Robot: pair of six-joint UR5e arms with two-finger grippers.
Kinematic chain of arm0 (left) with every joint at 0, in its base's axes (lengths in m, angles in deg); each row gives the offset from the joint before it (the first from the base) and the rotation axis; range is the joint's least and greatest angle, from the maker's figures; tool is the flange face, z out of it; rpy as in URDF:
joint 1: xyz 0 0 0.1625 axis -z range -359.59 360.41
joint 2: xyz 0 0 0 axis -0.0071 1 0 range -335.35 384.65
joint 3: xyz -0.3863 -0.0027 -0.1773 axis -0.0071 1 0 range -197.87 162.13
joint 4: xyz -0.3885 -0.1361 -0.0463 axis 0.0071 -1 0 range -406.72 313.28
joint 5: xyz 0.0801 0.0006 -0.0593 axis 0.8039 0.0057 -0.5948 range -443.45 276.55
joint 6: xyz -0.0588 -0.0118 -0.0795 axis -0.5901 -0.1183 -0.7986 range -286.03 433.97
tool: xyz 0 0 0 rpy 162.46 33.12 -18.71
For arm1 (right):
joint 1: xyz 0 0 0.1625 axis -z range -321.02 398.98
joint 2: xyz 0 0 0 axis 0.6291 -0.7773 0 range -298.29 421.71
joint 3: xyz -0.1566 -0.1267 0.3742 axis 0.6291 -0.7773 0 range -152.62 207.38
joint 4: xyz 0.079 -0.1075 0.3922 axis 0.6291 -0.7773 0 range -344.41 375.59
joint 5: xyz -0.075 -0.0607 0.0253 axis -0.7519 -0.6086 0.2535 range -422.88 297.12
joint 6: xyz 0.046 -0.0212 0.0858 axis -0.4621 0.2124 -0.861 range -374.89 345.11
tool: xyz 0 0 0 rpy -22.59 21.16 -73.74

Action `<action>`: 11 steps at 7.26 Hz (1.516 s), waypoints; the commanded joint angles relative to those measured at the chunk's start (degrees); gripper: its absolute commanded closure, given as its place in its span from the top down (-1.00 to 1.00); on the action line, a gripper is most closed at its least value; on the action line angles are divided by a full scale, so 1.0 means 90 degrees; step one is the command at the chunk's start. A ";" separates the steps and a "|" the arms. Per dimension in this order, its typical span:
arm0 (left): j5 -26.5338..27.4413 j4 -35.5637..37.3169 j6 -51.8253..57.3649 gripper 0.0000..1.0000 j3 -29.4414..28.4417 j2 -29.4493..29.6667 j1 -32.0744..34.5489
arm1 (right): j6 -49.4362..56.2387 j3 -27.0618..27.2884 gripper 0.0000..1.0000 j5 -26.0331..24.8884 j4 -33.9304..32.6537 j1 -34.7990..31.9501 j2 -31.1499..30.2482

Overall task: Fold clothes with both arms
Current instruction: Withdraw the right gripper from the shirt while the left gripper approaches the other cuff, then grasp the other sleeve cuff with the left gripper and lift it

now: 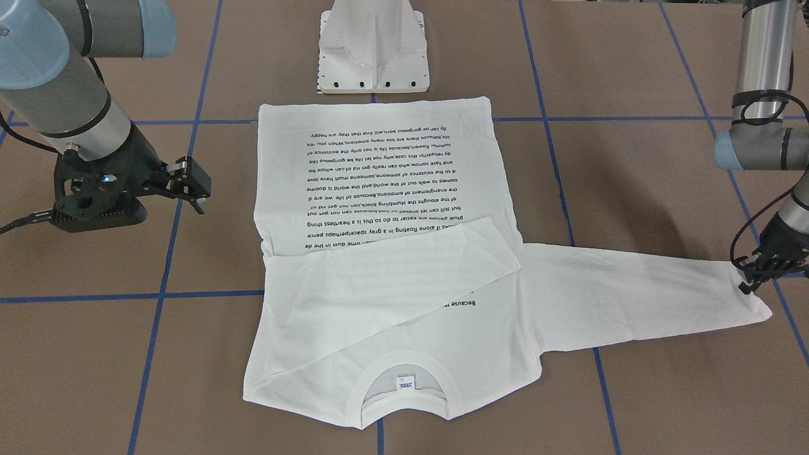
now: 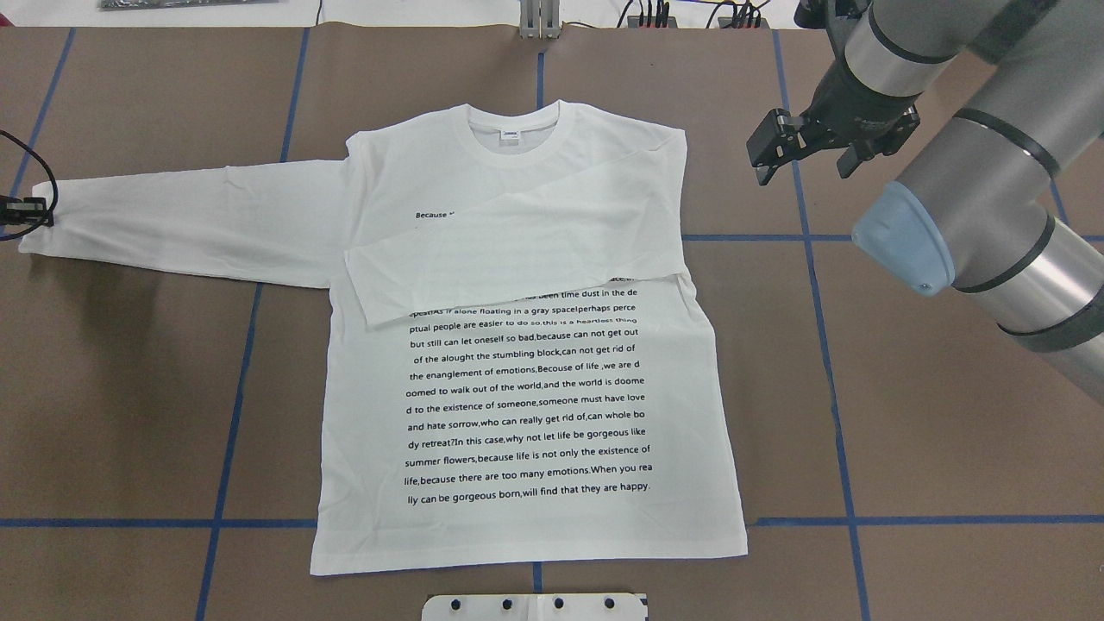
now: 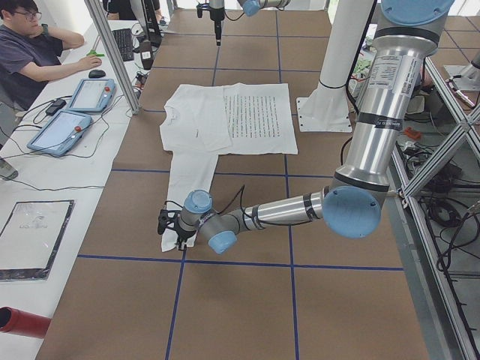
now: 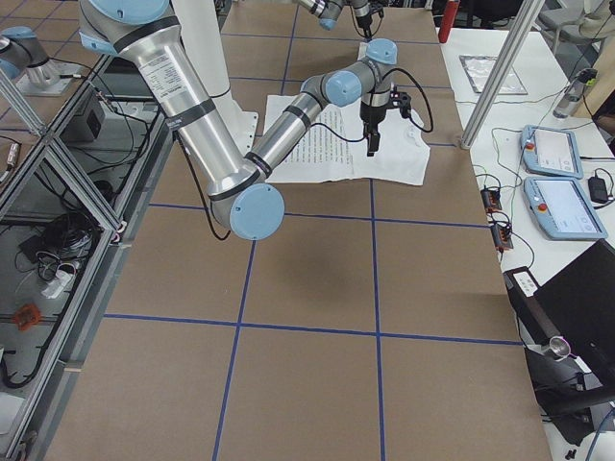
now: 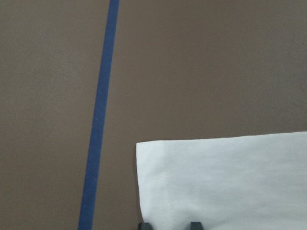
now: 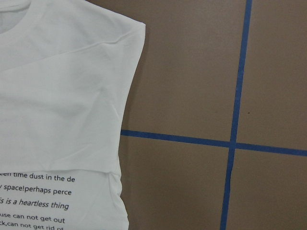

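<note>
Wrist view alone shows left hand spread astride T-shirt cuff; right hand hangs spread.

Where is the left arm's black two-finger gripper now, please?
The left gripper is at the overhead view's far left edge, at the outstretched sleeve's cuff on the white long-sleeved T-shirt.

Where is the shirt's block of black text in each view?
Front-facing: text block upside down, upper centre.
Overhead: text block lower centre.
Left side: text block upper centre.
Right side: text block upper centre.
Left wrist: not in it.
Right wrist: text block bottom left.
Landmark: white pedestal beyond the text's last line.
</note>
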 commanded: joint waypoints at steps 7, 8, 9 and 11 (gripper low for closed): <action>-0.1206 0.4142 -0.0933 -1.00 0.3059 0.1516 -0.0029 | 0.0107 0.0414 1.00 -0.0214 0.0086 -0.0002 -0.1025; -0.1506 0.4385 -0.1975 -1.00 0.3297 0.1976 -0.0290 | 0.0117 0.0414 1.00 -0.0360 0.0086 -0.0002 -0.1084; -0.1596 0.4368 -0.2759 -1.00 0.3280 0.2542 -0.0718 | 0.0156 0.0414 1.00 -0.0371 0.0202 -0.0012 -0.1181; -0.1596 0.4299 -0.4177 -1.00 0.2892 0.4023 -0.1317 | 0.0458 0.0365 1.00 -0.0361 0.1058 -0.0022 -0.1871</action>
